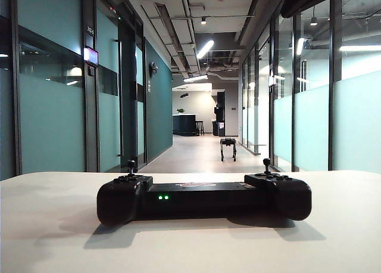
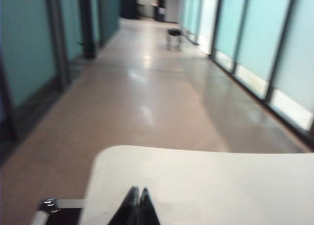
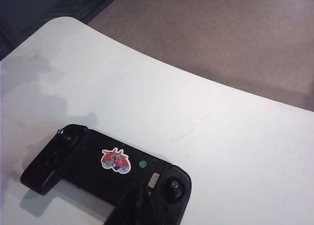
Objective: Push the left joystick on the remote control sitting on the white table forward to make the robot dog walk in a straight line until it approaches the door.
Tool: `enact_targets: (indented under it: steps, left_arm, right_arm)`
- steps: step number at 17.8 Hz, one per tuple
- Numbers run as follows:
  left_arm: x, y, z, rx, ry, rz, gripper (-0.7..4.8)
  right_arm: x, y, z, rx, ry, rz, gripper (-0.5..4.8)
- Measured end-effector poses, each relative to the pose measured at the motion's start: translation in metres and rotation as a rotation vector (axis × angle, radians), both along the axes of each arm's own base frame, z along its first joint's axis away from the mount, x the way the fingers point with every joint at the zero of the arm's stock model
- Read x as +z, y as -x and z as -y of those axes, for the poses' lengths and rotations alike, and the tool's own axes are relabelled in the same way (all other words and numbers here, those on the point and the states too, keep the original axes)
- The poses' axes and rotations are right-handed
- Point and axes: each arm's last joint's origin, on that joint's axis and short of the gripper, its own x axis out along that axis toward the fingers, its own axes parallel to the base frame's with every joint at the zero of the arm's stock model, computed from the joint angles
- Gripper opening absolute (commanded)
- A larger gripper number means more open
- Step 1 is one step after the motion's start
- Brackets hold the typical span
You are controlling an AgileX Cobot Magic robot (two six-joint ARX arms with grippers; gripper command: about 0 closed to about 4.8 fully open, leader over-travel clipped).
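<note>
The black remote control (image 1: 202, 198) lies on the white table (image 1: 47, 225) with two green lights lit, and the left joystick (image 1: 131, 164) stands upright on its left end. Far down the corridor stands the robot dog (image 1: 228, 148), also seen small in the left wrist view (image 2: 173, 36). My left gripper (image 2: 137, 190) is shut and empty above the table (image 2: 221, 185) near its edge. My right gripper (image 3: 140, 186) is shut, hovering over the remote control (image 3: 98, 166) beside its right thumbstick (image 3: 173, 184); the left joystick (image 3: 68, 137) is at the other end. Only the right gripper shows in the exterior view.
A long corridor runs ahead with teal glass walls (image 1: 53, 106) on the left and frosted glass panels (image 1: 357, 124) on the right. A dark counter (image 1: 184, 124) stands at its far end. A black case corner (image 2: 49, 208) shows below the table edge.
</note>
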Motion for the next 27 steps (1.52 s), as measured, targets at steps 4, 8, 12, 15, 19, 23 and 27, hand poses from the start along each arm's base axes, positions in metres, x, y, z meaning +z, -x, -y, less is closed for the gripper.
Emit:
enact_targets:
  steps: [4,8,12,15,19,23,27]
  left_arm:
    - [-0.0007,-0.0001,-0.0007,0.026,-0.005,-0.007,-0.06]
    - [-0.0026,-0.0002,-0.0007,0.028,-0.045,-0.023,-0.06]
    - [-0.0047,-0.0002,0.0008,0.044,-0.05,-0.044,-0.06]
    - [-0.0047,-0.0003,-0.0003,0.06,-0.049,-0.045,-0.04]
    - [-0.0052,-0.0003,-0.0002,0.057,-0.05,-0.05,-0.05]
    - [-0.0052,-0.0003,-0.0002,0.057,-0.05,-0.05,-0.05]
    - [-0.0052,-0.0003,-0.0002,0.057,-0.05,-0.05,-0.05]
  right_arm:
    - [0.0,0.0001,-0.0001,0.002,-0.001,0.0,-0.05]
    - [0.0,0.0001,-0.0001,0.002,-0.001,-0.001,-0.05]
    - [0.0,0.0001,-0.0002,0.003,-0.001,-0.001,-0.05]
    - [0.0001,0.0002,-0.0001,0.003,-0.001,-0.001,-0.05]
    - [0.0,0.0001,-0.0002,0.003,-0.001,-0.001,-0.05]
    - [0.0,0.0001,-0.0001,0.003,-0.001,-0.001,-0.05]
    - [-0.0002,0.0,-0.0002,0.002,-0.002,0.001,-0.05]
